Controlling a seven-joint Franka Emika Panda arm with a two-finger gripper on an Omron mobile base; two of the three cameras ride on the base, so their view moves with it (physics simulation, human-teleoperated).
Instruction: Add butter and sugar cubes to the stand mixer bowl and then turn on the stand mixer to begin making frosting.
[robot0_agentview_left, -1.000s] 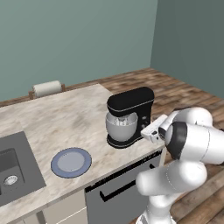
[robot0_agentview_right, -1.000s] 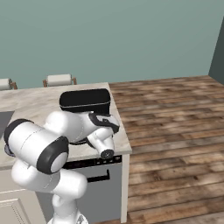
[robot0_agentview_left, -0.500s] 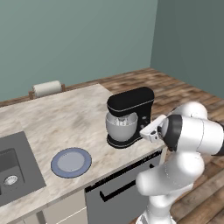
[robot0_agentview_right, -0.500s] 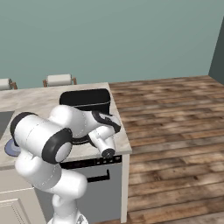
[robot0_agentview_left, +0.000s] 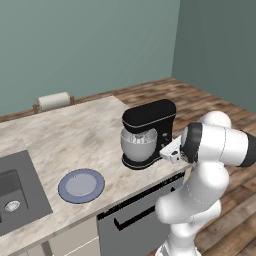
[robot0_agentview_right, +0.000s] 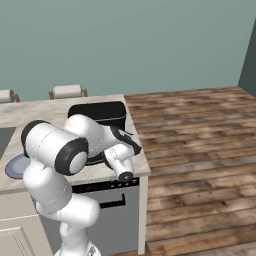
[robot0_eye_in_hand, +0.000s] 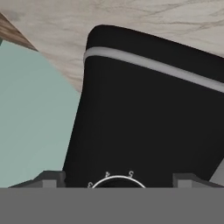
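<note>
The glossy black stand mixer (robot0_agentview_left: 149, 131) stands at centre right of the left base view, near the counter (robot0_agentview_left: 75, 140) edge, its silvery metal bowl (robot0_agentview_left: 138, 145) under the head. The gripper (robot0_eye_in_hand: 117, 180), fingers wide apart and holding nothing, faces the numbered speed dial (robot0_eye_in_hand: 117, 181), probably to switch it on. Little room remains beside the edge.

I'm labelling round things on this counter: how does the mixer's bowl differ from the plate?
The stand mixer bowl is deep and silvery; the plate is flat and blue-grey. The bowl sits on the black stand mixer base under its head, while the plate lies bare on the counter beside the sink. The bowl is narrower than the plate. Both are round.
</note>
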